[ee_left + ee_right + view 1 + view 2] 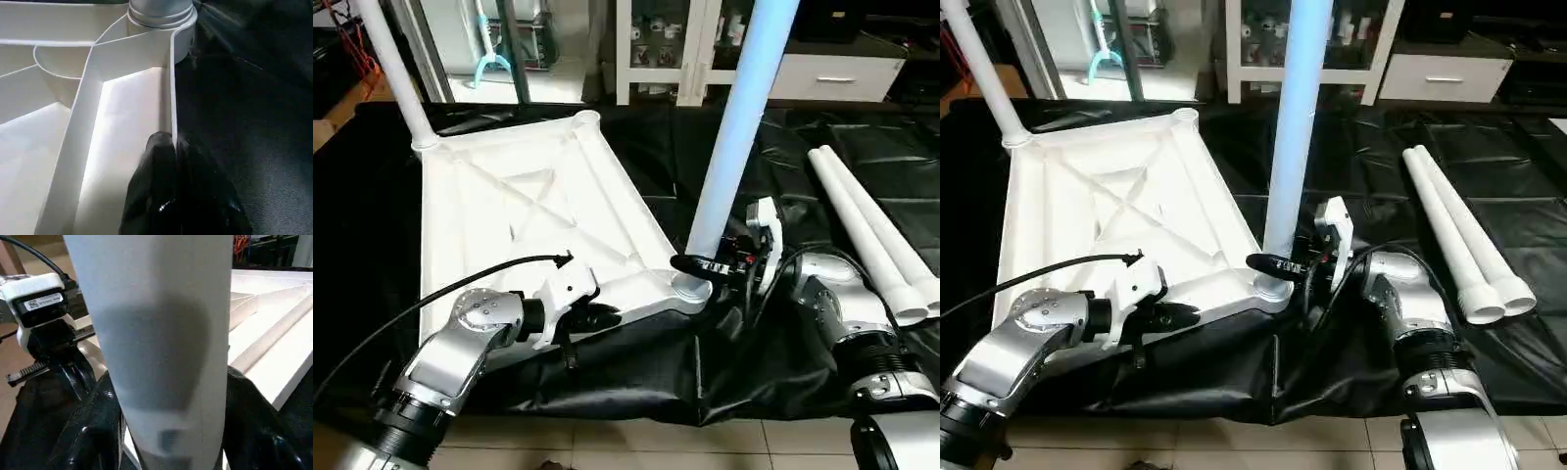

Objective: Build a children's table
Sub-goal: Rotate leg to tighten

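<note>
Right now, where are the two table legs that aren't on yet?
The two loose legs lie side by side on the black sheet, on the robot's right, beyond its right gripper.

Upturned white tabletop, two legs upright

Floor: pale tiles along the bottom edge of the head views.
Work surface: crinkled black sheet across the middle.
Furniture: white cabinet with a drawer unit, upper right.
Upper left: possibly a metal frame.
</note>
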You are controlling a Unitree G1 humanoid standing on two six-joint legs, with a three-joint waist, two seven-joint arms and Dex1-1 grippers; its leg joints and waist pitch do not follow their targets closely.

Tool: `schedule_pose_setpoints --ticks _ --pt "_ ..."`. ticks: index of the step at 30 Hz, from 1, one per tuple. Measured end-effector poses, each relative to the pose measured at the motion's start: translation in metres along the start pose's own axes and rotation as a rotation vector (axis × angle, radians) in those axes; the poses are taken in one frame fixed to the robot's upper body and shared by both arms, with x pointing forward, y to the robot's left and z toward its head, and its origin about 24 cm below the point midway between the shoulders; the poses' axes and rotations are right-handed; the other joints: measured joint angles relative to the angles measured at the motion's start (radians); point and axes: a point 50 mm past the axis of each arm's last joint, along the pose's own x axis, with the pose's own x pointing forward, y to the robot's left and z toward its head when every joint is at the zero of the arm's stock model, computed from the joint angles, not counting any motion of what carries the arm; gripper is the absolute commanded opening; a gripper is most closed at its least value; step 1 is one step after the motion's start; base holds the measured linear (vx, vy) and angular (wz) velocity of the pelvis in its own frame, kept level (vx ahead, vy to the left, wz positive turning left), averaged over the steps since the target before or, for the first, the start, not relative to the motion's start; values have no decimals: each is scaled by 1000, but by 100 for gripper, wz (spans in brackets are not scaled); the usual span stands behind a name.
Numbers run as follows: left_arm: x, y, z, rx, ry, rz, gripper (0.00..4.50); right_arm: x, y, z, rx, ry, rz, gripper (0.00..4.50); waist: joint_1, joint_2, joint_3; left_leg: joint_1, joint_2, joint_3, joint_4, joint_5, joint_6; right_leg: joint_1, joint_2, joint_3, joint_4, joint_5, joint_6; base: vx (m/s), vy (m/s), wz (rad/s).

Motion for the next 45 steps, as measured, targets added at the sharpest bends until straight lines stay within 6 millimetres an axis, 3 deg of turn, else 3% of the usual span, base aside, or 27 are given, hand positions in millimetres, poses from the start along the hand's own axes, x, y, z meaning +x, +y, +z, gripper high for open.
schedule_pose_setpoints --ticks 3,6,13,17,22,25,30,32,34,36,41,42,45 --pt "-1 2 0 -8 3 26 0 6 -2 -1 -9 -3 -48 209 -10 0 0 1 0 0 0 0 0 0 0 0 0 0 0 0 0 0" --pt "6 11 6 -26 30 117 0 23 -11 -1 -32 -28 -238 205 -25 -3 -1 3 1 0 0 -1 -5 0 1 1 2 0 0 0 0 0" --pt "60 17 32 -191 24 323 0 52 -29 0 80 -121 -818 194 -36 -11 -6 4 -1 0 0 -2 -6 3 0 2 -1 1 -1 0 0 0" --pt "78 12 39 -197 27 340 0 59 -30 -2 95 -144 -969 194 -36 -15 -9 5 -1 -2 0 -2 -7 5 1 0 -1 1 -1 0 0 0" --pt "61 16 30 -146 23 320 0 59 -28 -1 37 -143 -824 194 -46 -15 -9 3 0 -3 -2 -2 -7 3 2 0 -2 1 0 0 0 0" --pt "46 17 22 -115 8 278 0 49 -26 0 -25 -122 -662 264 -45 -13 -8 3 0 -3 -4 -2 -7 1 3 0 -1 0 1 0 0 0" --pt "10 12 7 -29 5 141 0 25 -15 -8 -16 -52 -328 305 -38 -5 -2 -1 0 -4 -5 0 -4 -1 3 -1 -3 0 1 0 0 0" --pt "2 8 5 2 15 89 0 15 -11 -7 -41 -7 -210 317 -27 -6 -2 -2 1 -4 -4 1 -1 -1 3 -2 -2 0 1 0 0 0" --pt "-1 5 3 1 12 46 0 7 -7 -6 -46 27 -110 317 -8 -5 -1 -2 1 -4 -3 0 -1 -1 3 -2 -2 0 1 0 0 0" --pt "-1 3 2 -5 4 25 0 -2 -6 -4 -38 45 -59 317 1 -2 1 -3 0 -3 -2 0 -1 -2 1 -1 -1 0 1 0 0 0" --pt "-4 4 1 -4 12 23 0 -22 -7 5 -28 58 -18 317 -3 -2 1 -1 0 -3 -2 0 -1 -2 2 -1 0 0 1 0 0 0" --pt "-4 4 1 -5 12 22 0 -26 -7 6 -16 57 -13 291 -4 -2 1 -1 0 -3 -2 0 -1 -2 2 -1 0 0 1 0 0 0" --pt "-4 4 1 -7 11 23 0 -24 -5 3 10 51 -1 278 -8 -2 1 -1 0 -3 -2 1 -1 -2 2 -1 0 0 1 0 0 0"
